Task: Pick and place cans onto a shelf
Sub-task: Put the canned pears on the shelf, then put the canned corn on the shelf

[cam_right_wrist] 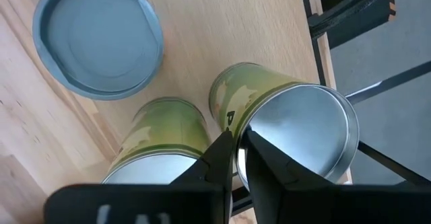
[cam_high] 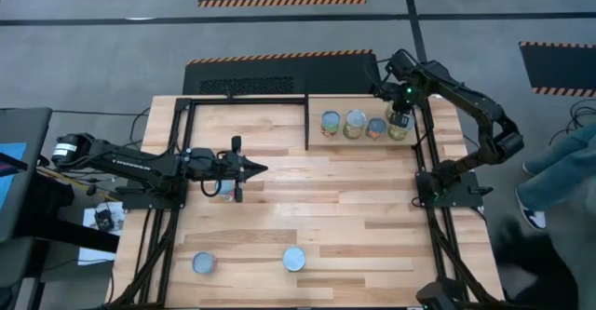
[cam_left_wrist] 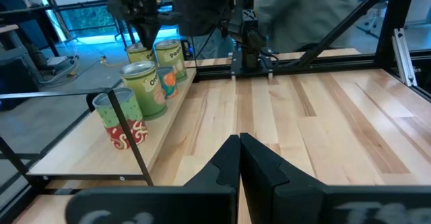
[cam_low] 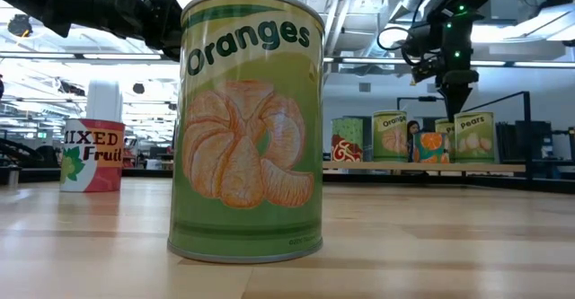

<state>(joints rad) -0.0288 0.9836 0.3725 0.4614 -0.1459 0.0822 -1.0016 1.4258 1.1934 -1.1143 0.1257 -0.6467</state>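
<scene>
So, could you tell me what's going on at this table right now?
The robot is stocking cans on the shelf. Four cans already stand there in a row, and the right gripper sits directly above the end one, a Pears can, fingers slightly open over its top. The left gripper waits shut over the middle of the table. Two more cans stand near the front edge.

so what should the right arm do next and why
Probably close its fingers. The right pincer hangs slightly open just above the pears can, which stands on the shelf ending a row of four; two cans remain on the table.
</scene>
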